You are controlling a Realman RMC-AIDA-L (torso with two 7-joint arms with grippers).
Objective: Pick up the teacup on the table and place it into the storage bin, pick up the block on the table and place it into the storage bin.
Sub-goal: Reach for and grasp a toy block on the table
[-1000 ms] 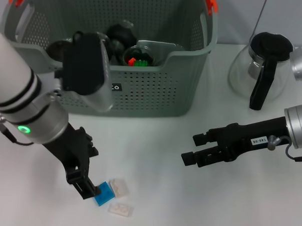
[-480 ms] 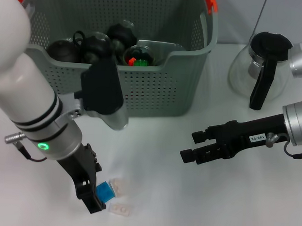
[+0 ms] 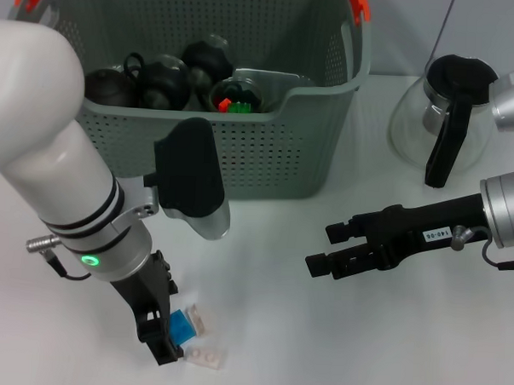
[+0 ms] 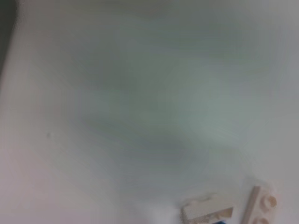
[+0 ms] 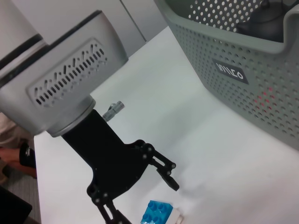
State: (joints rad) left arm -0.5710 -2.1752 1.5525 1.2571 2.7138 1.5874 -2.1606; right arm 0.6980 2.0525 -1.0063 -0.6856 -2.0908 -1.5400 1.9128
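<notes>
From overhead, the left gripper reaches steeply down, fingers spread around the blue block on the table before the storage bin. The right gripper hovers released nearby. The right wrist view shows the left fingers parted, one beside the block.

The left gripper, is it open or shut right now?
Open. The left gripper has its two black fingers spread apart, with the blue block on the table between them, not clamped.

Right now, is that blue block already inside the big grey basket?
No. The blue block lies on the white table in front of the storage bin, beside the left end effector.
</notes>
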